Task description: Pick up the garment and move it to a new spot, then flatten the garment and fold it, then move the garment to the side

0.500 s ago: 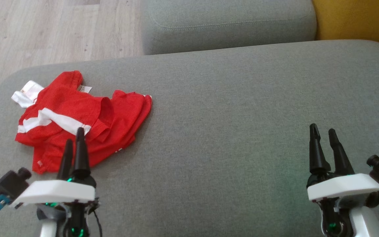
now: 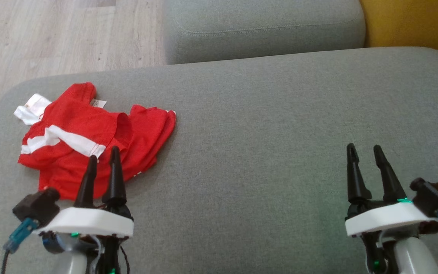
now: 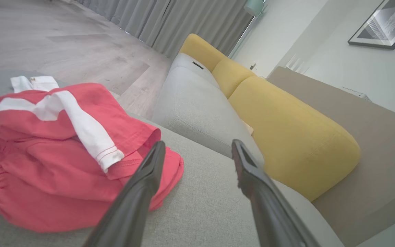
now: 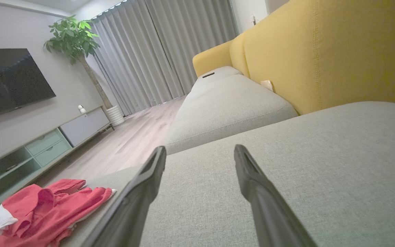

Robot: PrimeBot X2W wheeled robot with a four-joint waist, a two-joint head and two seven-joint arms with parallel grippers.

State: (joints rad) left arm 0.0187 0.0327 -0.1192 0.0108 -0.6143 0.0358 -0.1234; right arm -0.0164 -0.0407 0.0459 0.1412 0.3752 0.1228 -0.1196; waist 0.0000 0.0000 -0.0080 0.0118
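1. The red garment (image 2: 89, 140) with white stripes lies crumpled on the left part of the big grey seat cushion (image 2: 261, 125), near its far left corner.
2. The left gripper (image 2: 103, 152) is at the near edge of the garment. Its two dark fingers stand wide apart and nothing is between them.
3. In the head view its fingertips overlap the red cloth, but I cannot tell if they touch it.
4. The right gripper (image 2: 364, 146) is over bare cushion on the right side, well apart from the garment. Its jaws are also wide and hold nothing.
5. Beyond the big cushion there are a second grey cushion (image 2: 264, 26), a yellow backrest (image 2: 413, 23) and a wooden floor (image 2: 51, 34).
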